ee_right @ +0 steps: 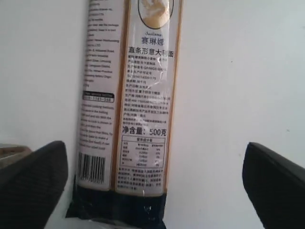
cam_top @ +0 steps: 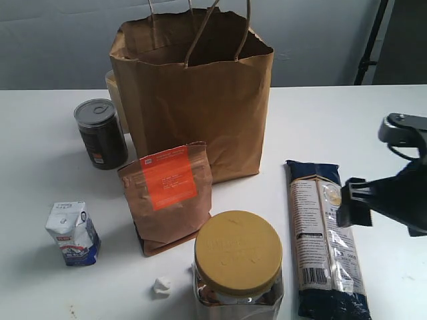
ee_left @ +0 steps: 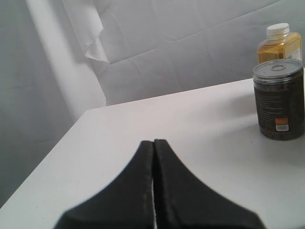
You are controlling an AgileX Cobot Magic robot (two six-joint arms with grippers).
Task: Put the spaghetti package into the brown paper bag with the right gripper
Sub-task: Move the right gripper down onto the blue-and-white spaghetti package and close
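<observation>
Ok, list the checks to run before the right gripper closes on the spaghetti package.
1. The right gripper is open, black fingers wide apart: ok.
2. The long dark-blue spaghetti package lies between the fingers: ok, though nearer one finger.
3. Package flat on the white table, nothing on top of it: ok.
4. Gripper height above the package: still too high to close.
5. The tall brown paper bag stands upright with its mouth open: ok.
6. The yellow-lidded clear jar stands close beside the package; room to lift past it: cannot tell.
</observation>
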